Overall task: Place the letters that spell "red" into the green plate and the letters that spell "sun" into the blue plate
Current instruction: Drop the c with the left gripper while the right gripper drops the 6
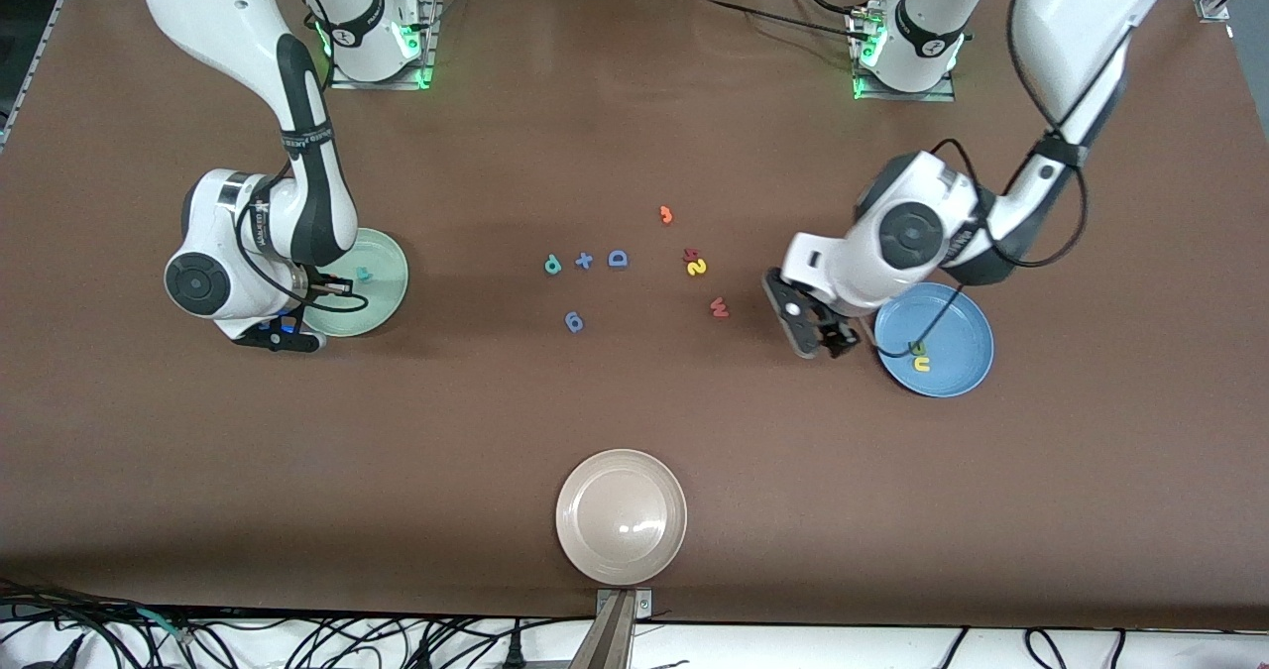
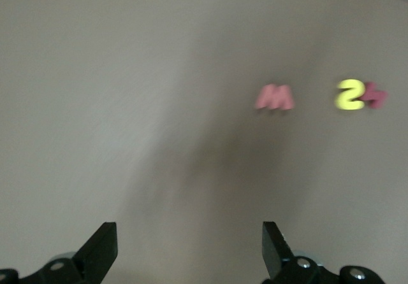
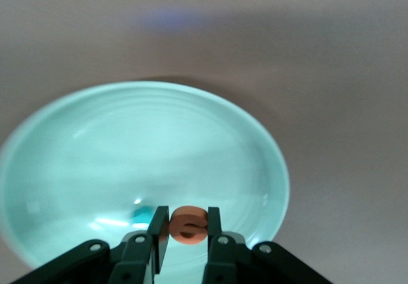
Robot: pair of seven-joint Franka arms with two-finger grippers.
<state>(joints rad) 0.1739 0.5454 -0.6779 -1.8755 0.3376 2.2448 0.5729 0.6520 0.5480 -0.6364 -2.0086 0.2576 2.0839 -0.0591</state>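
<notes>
My right gripper (image 3: 188, 223) is shut on the orange e (image 3: 189, 225) just above the green plate (image 3: 95, 144). In the front view that gripper (image 1: 327, 287) is over the green plate (image 1: 382, 253), where a teal r (image 1: 365, 275) lies. The blue plate (image 1: 957, 322) holds a yellow u (image 1: 920, 363) and an olive n (image 1: 918, 348). My left gripper (image 1: 818, 337) hangs open and empty over the table beside the blue plate; in the left wrist view it (image 2: 190, 249) faces the yellow s (image 2: 349, 95). The yellow s (image 1: 697, 268) and teal d (image 1: 552, 266) lie mid-table.
Mid-table also lie a red w (image 1: 720, 306), a dark red letter (image 1: 691, 254), an orange 3 (image 1: 666, 215), a blue D (image 1: 618, 259), a blue plus sign (image 1: 584, 260) and a blue digit (image 1: 573, 323). A beige-white plate (image 1: 621, 516) sits nearest the front camera.
</notes>
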